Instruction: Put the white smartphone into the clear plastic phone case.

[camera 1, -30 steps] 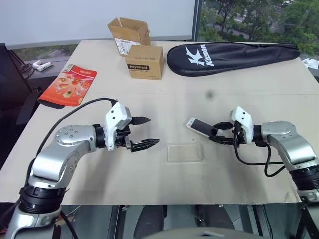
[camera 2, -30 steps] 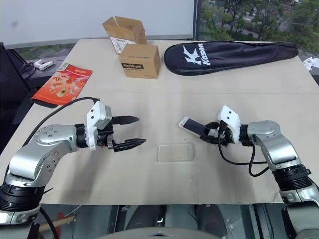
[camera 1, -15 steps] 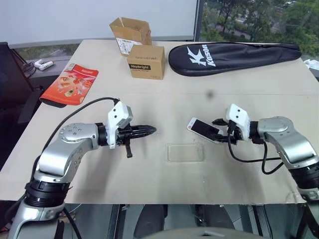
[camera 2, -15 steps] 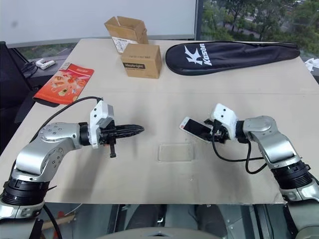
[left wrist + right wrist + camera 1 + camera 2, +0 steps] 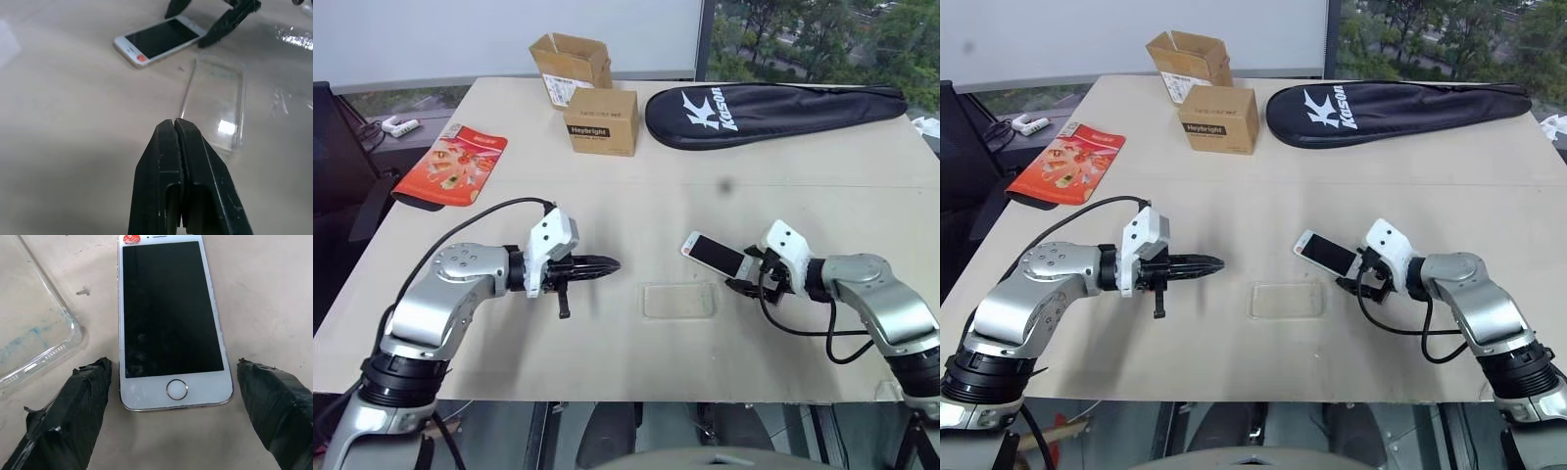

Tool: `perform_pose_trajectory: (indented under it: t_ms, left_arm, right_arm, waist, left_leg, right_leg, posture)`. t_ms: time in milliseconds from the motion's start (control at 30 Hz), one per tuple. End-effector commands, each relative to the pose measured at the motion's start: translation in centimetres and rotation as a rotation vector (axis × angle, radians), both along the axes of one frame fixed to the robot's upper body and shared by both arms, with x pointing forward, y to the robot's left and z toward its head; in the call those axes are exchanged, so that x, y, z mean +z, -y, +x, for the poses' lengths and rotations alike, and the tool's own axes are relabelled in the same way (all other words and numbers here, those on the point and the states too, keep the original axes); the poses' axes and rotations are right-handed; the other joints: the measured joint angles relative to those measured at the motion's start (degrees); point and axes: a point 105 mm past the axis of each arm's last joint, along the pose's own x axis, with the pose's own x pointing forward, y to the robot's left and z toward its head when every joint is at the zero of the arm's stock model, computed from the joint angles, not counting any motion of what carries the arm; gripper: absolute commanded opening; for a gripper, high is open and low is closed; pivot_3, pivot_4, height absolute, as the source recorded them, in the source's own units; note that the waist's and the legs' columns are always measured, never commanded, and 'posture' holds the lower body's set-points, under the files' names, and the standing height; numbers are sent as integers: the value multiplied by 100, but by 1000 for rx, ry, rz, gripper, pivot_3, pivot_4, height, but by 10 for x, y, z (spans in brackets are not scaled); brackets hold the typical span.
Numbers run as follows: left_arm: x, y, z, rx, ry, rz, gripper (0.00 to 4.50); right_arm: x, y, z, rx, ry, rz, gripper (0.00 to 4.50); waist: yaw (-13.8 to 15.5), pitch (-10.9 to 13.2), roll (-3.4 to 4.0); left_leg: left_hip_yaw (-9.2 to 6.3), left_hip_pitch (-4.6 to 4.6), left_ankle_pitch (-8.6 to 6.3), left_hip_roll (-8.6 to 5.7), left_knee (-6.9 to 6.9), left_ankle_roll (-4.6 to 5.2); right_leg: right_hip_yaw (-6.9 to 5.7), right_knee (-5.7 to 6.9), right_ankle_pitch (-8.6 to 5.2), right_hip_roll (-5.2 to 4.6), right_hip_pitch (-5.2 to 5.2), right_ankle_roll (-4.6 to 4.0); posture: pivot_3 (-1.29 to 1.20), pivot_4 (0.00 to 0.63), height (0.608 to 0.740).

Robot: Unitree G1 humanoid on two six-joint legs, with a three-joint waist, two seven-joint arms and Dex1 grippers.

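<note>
- white smartphone (image 5: 171, 323) lies flat on table (image 5: 783, 206), screen up, red sticker at its far end, nothing holding it
- clear plastic phone case (image 5: 678, 301) lies empty on table just beside phone, nearer the table's front edge, not touching it
- right gripper (image 5: 171, 396) at phone's home-button end, fingers (image 5: 73, 406) wide apart, one each side of phone, no contact visible
- left gripper (image 5: 597, 264) hovers left of case, fingers pressed together, empty, tips pointing toward case
- cardboard boxes (image 5: 597, 117), black racket bag (image 5: 773, 103), red packet (image 5: 450, 166) at far side of table
</note>
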Motion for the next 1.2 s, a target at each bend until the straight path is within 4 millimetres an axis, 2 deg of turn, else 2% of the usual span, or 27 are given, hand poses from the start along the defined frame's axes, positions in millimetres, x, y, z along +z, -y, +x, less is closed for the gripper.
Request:
perform_pose_trajectory:
  t_ms: [33, 67, 100, 133, 167, 200, 500, 800, 967, 1100, 1200]
  left_arm:
    - [6, 1, 1, -23, 31, 20, 0]
    - [5, 1, 0, -24, 31, 23, 0]
    - [5, 1, 0, -25, 30, 27, 0]
    - [5, 0, 0, -24, 30, 31, 0]
    - [4, -1, 0, -24, 29, 34, 0]
    - [4, -1, -1, -24, 29, 36, 0]
    - [4, -2, -2, -24, 26, 40, 0]
    - [11, 3, -2, -51, 33, 17, 0]
    - [19, 9, -7, -94, 27, -14, 0]
    - [24, 15, -7, -114, 22, -49, 0]
    - [23, 23, -8, -147, 10, -58, 0]
  right_arm:
    - [-11, 3, -1, -49, -38, -2, 4344]
    - [-12, 3, -1, -55, -44, 5, 4344]
    - [-14, 4, -1, -59, -45, 4, 3822]
    - [-15, 4, -1, -55, -49, -1, 3596]
    - [-16, 4, -2, -48, -55, -4, 3068]
    - [-17, 4, -3, -43, -62, -3, 2882]
    - [-11, -1, -2, -16, -53, 42, 2883]
    - [43, -13, -3, 152, 157, 140, 2883]
    - [57, -16, -21, 295, 146, 124, 2883]
    - [57, -21, -37, 391, 110, 85, 2883]
    - [51, -22, -44, 464, 100, -8, 2883]
  waist:
    - [-8, -3, -5]
    - [-10, -4, -7]
    - [-15, -4, -7]
    - [-15, -4, -7]
    - [-14, -5, -8]
    - [-13, -7, -11]
    - [-12, -10, -16]
    - [-13, 0, -10]
    - [-4, 2, -11]
    - [-4, 3, -10]
    - [-7, 3, -10]
  left_leg:
    - [0, 1, 0, 0, 0, 0]
    - [0, 2, 0, 1, 1, 0]
    - [-1, 3, 0, 1, 1, 0]
    - [-1, 4, 0, 1, 1, 0]
    - [0, 5, 0, 1, 1, 0]
    - [0, 5, 0, 1, 1, 0]
    - [-1, 5, 0, 3, 1, 0]
    - [-1, 2, 0, 4, 1, 0]
    - [-4, 1, 0, 4, 1, 0]
    - [-4, -1, 0, 5, 1, 0]
    - [-3, -1, 0, 5, 1, 0]
  right_leg:
    - [0, 0, 0, 0, 0, 0]
    - [1, 0, 0, 1, 1, 0]
    - [1, 0, 0, 1, 2, 0]
    - [3, 0, 0, 1, 2, 0]
    - [4, 1, 1, 1, 2, 0]
    - [4, 1, 0, 2, 2, 0]
    - [3, 1, 0, 4, 3, 0]
    - [4, 1, 1, 5, 0, 0]
    - [5, 1, 1, 3, 0, 1]
    - [-1, 1, 1, 4, 0, 1]
    - [0, 1, 1, 4, 0, 1]
  posture:
    - [0, 150, 740]
    - [0, 150, 740]
    - [0, 150, 740]
    - [0, 150, 740]
    - [0, 150, 740]
    - [0, 150, 740]
    - [0, 150, 740]
    - [0, 150, 740]
    - [0, 150, 740]
    - [0, 150, 740]
    - [0, 150, 740]
